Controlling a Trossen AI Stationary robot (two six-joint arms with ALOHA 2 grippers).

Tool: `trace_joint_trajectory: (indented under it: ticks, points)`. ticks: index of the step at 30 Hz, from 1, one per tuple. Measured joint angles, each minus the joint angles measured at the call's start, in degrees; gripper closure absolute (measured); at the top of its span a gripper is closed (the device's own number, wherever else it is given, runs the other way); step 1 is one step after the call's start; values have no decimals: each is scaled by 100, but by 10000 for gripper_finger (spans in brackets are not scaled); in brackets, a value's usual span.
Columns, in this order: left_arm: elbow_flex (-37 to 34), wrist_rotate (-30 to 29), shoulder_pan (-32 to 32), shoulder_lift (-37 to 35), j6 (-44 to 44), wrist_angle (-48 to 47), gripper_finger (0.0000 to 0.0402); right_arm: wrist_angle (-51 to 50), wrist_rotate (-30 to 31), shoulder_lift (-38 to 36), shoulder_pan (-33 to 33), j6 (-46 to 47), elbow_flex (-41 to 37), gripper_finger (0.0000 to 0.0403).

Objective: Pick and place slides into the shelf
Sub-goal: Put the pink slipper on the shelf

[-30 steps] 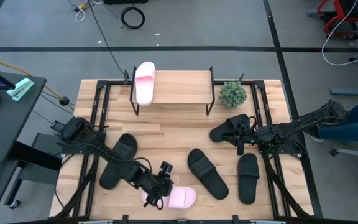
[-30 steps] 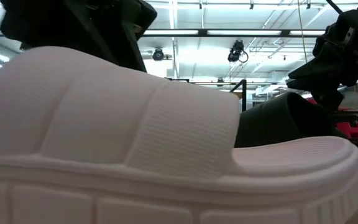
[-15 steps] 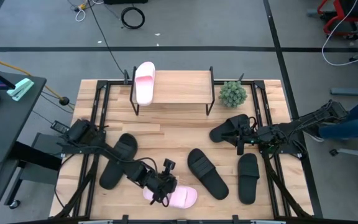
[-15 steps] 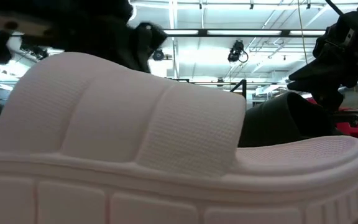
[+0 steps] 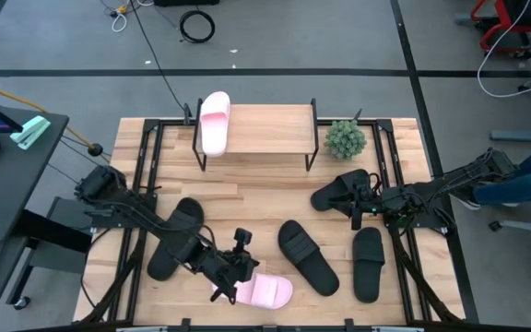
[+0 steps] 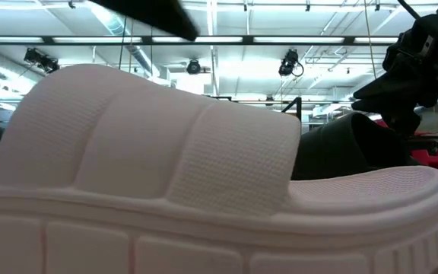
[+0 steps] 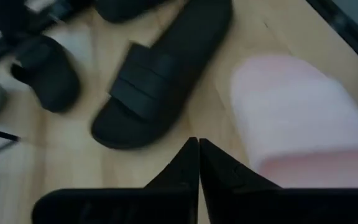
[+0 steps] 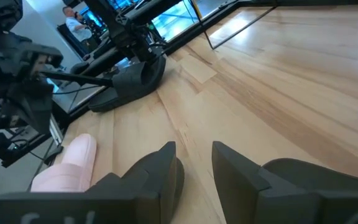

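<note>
Left gripper (image 5: 232,273): near front edge of table (image 5: 265,198), just beside the heel end of a pink slide (image 5: 264,292); fingers (image 7: 188,167) pressed together w/ no gap, holding nothing. In the left wrist view the slide lies flat on the wood, apart from the fingertips.

Right gripper (image 5: 356,197): at right side of table, over a black slide (image 5: 339,189) near the plant (image 5: 345,138); fingers (image 8: 163,163) slightly apart, nothing seen between them.

Shelf (image 5: 256,129): at back centre of table; 2nd pink slide (image 5: 214,121) on its top board, left end, toe overhanging the back edge.

Other black slides: one (image 5: 175,236) at left under left arm; one (image 5: 307,255) centre front, angled; one (image 5: 368,263) at right front.

Low view: pink slide (image 6: 166,190) fills the foreground; black slide (image 6: 341,148) and right arm behind it.
</note>
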Motion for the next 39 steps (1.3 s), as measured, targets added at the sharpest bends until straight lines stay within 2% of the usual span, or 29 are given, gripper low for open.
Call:
trace_joint_trajectory:
  ticks: [4, 8, 12, 16, 18, 23, 33, 39]
  points:
    - [-1, 554, -7, 80, -243, -352, 350, 0, 0, 0, 0, 0, 0, 293]
    - [-3, 1341, 67, 77, -940, -358, 315, -23, 0, 4, 0, -1, 0, 293]
    - [-6, 1474, 162, 31, -1829, -178, 285, -44, 0, 4, 0, -113, 0, 293]
    - [-5, 1536, 115, 28, -1591, 49, 267, -43, 1, 4, 0, -144, 0, 293]
    - [-5, 1808, 96, 28, -1679, 45, 260, -42, 1, 4, 0, -146, 0, 293]
    - [-5, 2319, 106, 28, -2900, 150, 250, -42, 2, 4, 0, -150, 0, 293]
    - [-5, 2354, 109, 73, -4893, 365, 266, -42, 2, 3, 0, -151, 0, 293]
    - [1, 2323, 149, 346, -5728, 768, 264, -39, 2, 2, 2, -140, 0, 293]
